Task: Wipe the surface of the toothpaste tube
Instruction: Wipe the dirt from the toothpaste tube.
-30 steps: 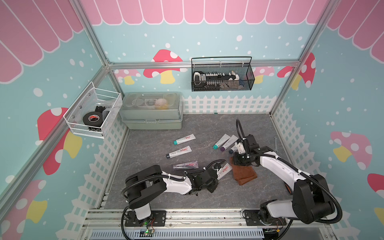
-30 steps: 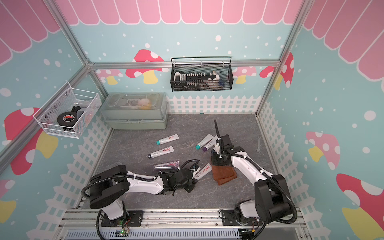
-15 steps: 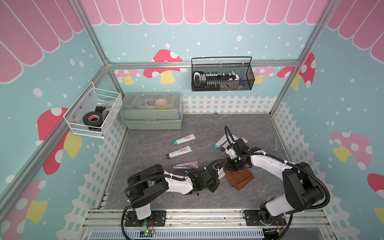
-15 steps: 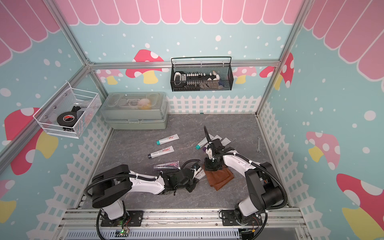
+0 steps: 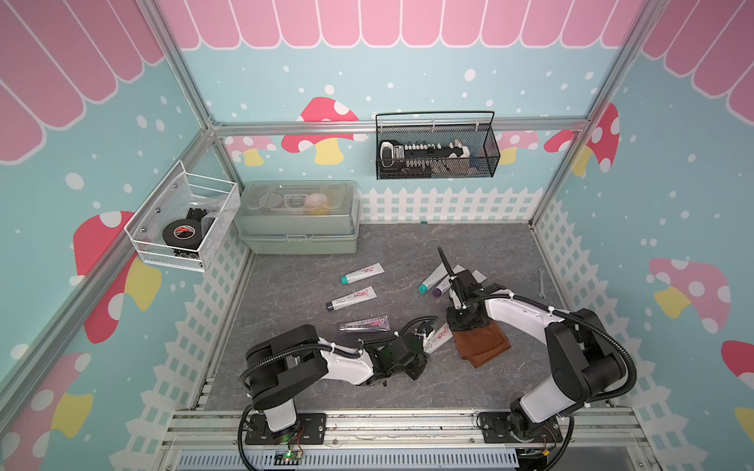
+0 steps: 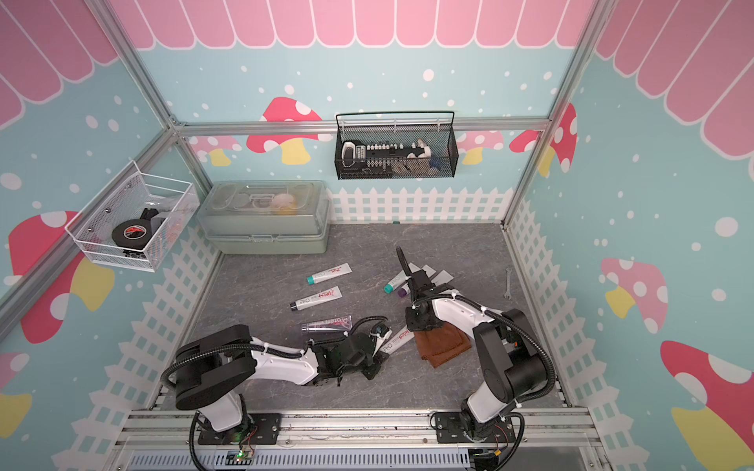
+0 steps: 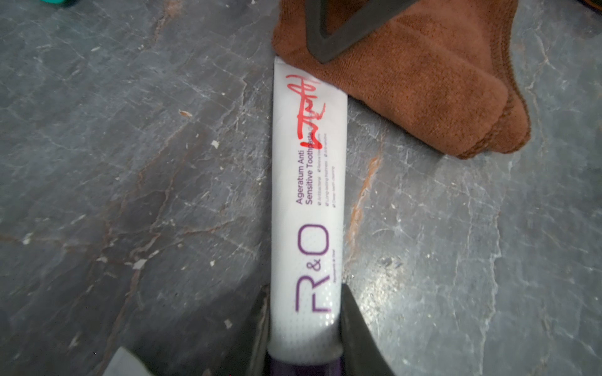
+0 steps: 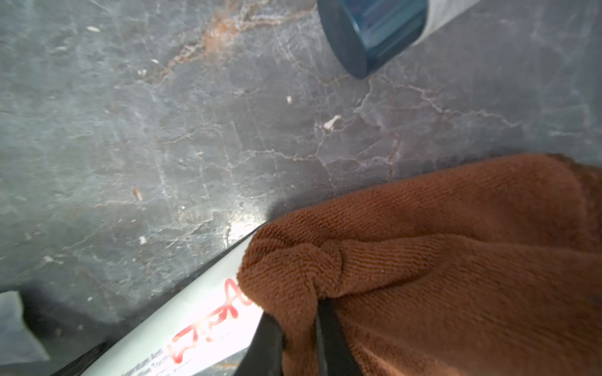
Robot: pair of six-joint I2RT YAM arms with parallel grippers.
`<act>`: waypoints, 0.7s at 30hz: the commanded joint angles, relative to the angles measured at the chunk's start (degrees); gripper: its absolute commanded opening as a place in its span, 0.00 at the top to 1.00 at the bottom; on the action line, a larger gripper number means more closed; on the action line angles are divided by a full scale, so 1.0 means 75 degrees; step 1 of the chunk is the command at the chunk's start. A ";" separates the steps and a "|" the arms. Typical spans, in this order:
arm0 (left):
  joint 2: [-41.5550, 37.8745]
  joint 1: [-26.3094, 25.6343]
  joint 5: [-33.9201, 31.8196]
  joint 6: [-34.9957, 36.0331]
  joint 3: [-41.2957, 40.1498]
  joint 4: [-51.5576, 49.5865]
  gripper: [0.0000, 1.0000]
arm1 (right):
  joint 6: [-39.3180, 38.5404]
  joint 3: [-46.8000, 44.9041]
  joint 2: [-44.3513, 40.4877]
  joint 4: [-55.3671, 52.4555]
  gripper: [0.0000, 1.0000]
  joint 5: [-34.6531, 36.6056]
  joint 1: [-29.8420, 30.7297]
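The toothpaste tube point(image 7: 306, 195) is white, with purple R&O lettering, a red scribble and a purple cap. It lies flat on the grey floor near the front in both top views point(image 5: 438, 337) point(image 6: 398, 341). My left gripper point(image 7: 304, 293) point(image 5: 422, 350) is shut on its cap end. A folded brown cloth point(image 5: 483, 344) point(image 6: 442, 344) point(image 8: 456, 260) is pinched in my right gripper point(image 8: 298, 315) point(image 5: 459, 326). The cloth's edge point(image 7: 423, 81) covers the tube's flat tail end point(image 8: 195, 328), just over the top of the red scribble.
Several other tubes lie further back: a teal-capped one point(image 5: 362, 273), a dark-capped one point(image 5: 351, 299), a clear one point(image 5: 365, 323) and three just behind my right wrist. A green lidded box point(image 5: 300, 216) stands at the back left. A wrench point(image 5: 540, 283) lies at the right.
My right gripper has lowered the brown cloth onto the tube's tail end. The left gripper and the tube have stayed in place.
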 commanded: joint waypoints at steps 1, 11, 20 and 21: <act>0.0134 -0.0019 0.0136 -0.0134 -0.0131 -0.0190 0.82 | -0.0017 -0.0299 -0.0612 0.0013 0.87 -0.1258 -0.0002; 0.0293 -0.0024 0.0178 -0.0065 0.0053 -0.0186 0.82 | 0.0027 -0.0392 -0.0389 0.0160 0.86 -0.2368 0.0507; -0.0015 -0.0001 -0.0037 -0.0134 -0.0197 -0.0063 0.82 | 0.0052 -0.0244 0.0429 -0.0701 0.87 0.0899 0.0583; -0.0043 0.0002 -0.0047 -0.0141 -0.0226 -0.0063 0.82 | 0.0100 -0.0248 0.0441 -0.0731 0.87 0.1158 0.0568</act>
